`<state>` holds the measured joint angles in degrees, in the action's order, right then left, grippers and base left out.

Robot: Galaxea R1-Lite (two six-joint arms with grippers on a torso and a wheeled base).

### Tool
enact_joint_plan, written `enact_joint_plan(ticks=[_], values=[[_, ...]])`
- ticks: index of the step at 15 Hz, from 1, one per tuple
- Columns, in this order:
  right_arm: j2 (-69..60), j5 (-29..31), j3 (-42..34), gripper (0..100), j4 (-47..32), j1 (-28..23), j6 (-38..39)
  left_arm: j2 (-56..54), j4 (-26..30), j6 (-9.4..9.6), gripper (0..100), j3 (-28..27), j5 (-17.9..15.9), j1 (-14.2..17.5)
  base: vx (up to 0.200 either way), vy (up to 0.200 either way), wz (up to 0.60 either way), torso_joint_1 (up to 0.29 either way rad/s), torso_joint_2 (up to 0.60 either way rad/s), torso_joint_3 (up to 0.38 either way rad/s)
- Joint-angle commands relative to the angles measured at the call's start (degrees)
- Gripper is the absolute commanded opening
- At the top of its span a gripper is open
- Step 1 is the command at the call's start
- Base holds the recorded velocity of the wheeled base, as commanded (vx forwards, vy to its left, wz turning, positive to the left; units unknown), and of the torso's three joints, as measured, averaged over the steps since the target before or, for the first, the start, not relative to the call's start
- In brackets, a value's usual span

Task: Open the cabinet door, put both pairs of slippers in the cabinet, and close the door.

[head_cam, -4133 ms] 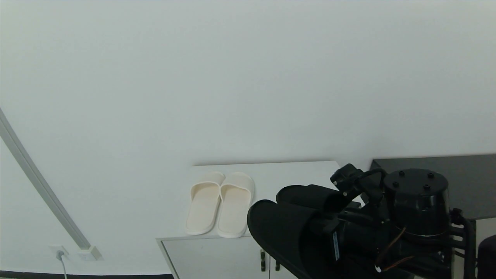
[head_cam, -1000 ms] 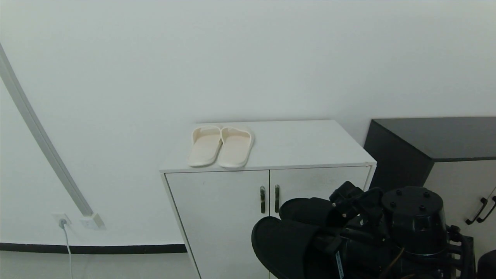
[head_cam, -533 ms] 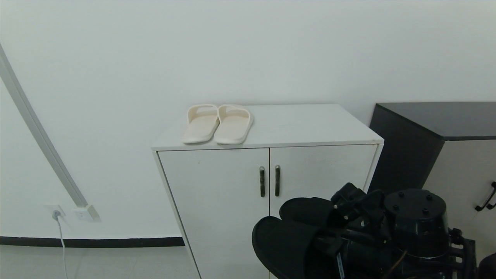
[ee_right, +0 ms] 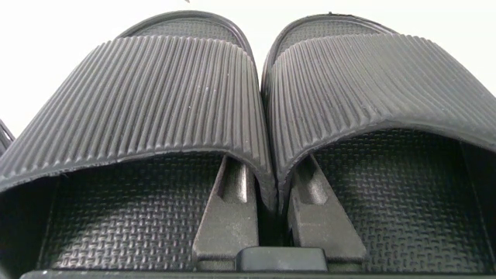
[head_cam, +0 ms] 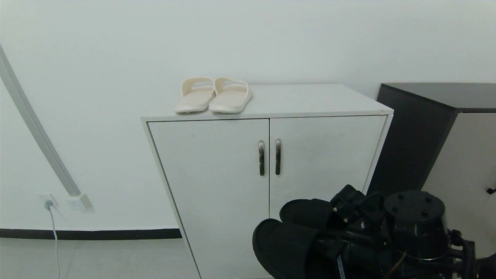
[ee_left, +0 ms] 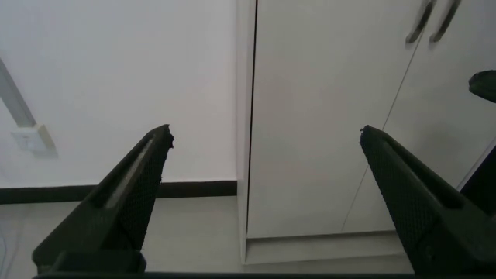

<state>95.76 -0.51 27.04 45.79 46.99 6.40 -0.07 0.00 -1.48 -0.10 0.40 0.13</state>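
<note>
The white cabinet (head_cam: pixel 217 174) stands against the wall with both doors shut. Its two metal handles (head_cam: pixel 269 157) meet at the middle. A cream pair of slippers (head_cam: pixel 213 95) lies on the cabinet top, toward its left end. Low in front of the right door, my right gripper (ee_right: pixel 273 209) is shut on the black pair of slippers (head_cam: pixel 294 228). It pinches their two inner side walls together, and its fingers (ee_right: pixel 229 213) lie inside the slippers. My left gripper (ee_left: pixel 265 135) is open and holds nothing. It faces the cabinet's lower left corner (ee_left: pixel 248 240).
A black-topped cabinet (head_cam: pixel 438 100) stands close on the right of the white one. On the left are bare wall, a slanting grey conduit (head_cam: pixel 35 124), a wall socket with a cable (head_cam: pixel 48 203) and open floor (head_cam: pixel 89 259).
The head camera has sunk, so the cabinet has risen in the picture and more of its doors now shows. The right arm stays low with the black slippers. The cream pair has not moved.
</note>
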Motion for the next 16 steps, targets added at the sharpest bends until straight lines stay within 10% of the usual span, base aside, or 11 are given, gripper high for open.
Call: enact_joint_plan(ticks=[1, 16], values=[[0.13, -0.02, -0.14, 0, 0.0, 0.03, 0.02, 0.07, 0.0, -0.02, 100, 0.01, 0.04, 0.04, 0.0, 0.0, 0.0, -0.105, 0.46, 0.354], [1.36, 0.25, -1.81, 0, 3.17, -0.06, -0.78, 5.08, 0.09, 0.86, 100, -5.79, -1.02, -0.66, 0.0, 0.0, 0.0, -0.02, 0.15, 0.117]])
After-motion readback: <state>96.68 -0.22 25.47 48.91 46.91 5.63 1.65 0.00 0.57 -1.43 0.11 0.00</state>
